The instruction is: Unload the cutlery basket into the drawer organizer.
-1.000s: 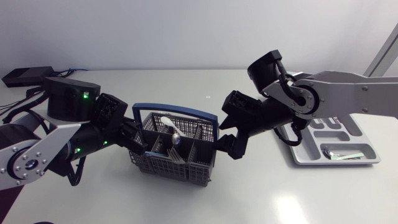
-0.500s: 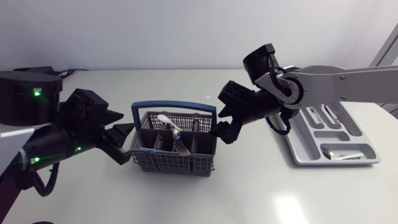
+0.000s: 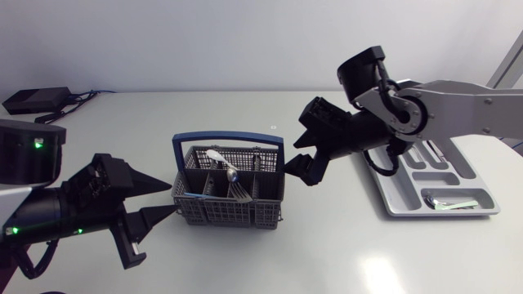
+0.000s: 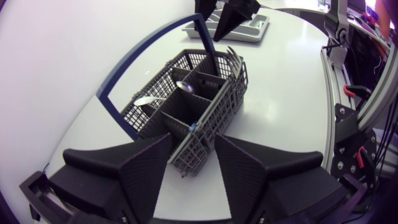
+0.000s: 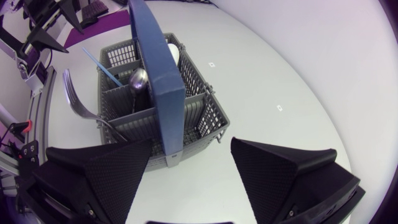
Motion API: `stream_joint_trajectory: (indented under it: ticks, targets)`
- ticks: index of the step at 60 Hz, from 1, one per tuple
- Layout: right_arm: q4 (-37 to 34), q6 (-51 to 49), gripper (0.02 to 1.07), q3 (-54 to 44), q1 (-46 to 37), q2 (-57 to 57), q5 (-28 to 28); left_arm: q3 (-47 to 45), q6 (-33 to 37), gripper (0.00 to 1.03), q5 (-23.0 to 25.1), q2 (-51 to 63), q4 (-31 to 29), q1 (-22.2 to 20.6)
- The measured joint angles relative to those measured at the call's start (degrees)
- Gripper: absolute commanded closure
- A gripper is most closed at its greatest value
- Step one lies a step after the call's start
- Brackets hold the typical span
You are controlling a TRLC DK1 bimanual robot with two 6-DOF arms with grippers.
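The grey cutlery basket with a blue arched handle stands upright mid-table. It holds a metal spoon, a fork, a white spoon and a thin blue-handled piece. My left gripper is open at the basket's left end; in the left wrist view, one basket corner sits between the gripper's spread fingers, not clamped. My right gripper is open just right of the basket, with the handle's foot ahead of it. The grey drawer organizer lies at the right with a few pieces of cutlery.
A black box with cables sits at the back left corner. The right arm's links hang over the organizer's back end. Bare tabletop stretches in front of the basket and between it and the organizer.
My left gripper has opened and drawn back leftward and toward the front, off the basket. The basket stands level. My right gripper shifted slightly rightward.
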Motion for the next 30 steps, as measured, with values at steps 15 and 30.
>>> stream_joint_trajectory:
  ticks: [15, 30]
  targets:
    - [-1.51, -0.7, 0.14, -6.62, -0.44, -7.26, -0.33, -2.47, 1.66, 0.65, 0.02, 1.75, 8.26, -0.17]
    - [-2.12, -0.7, 0.14, -11.45, -0.44, -13.44, -0.52, -3.69, 1.64, 0.8, 0.22, 7.34, 14.62, -1.36]
